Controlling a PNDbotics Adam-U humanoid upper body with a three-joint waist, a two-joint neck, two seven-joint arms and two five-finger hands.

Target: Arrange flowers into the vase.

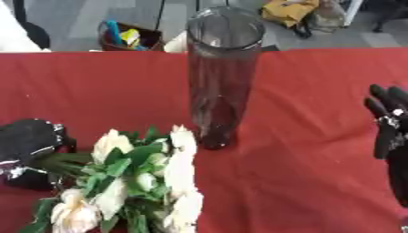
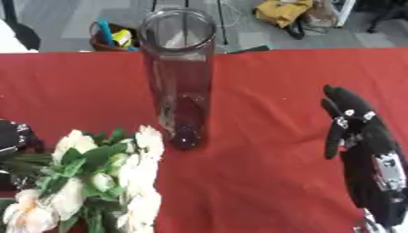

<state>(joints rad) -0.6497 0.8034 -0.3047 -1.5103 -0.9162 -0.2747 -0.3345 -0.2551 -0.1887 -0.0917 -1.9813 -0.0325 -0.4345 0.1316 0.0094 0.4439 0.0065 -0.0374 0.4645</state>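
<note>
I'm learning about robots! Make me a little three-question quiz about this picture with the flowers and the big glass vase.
1. True or false: the vase already has flowers in it.
2. Which hand is at the flowers' stems? A) left hand B) right hand
3. Fill in: the tablecloth is ____.

Key: 1. False, the vase stands upright with no flowers inside. 2. A, the stems run to the left hand; the right hand is off to the side with straight fingers, touching nothing. 3. Red.
</note>
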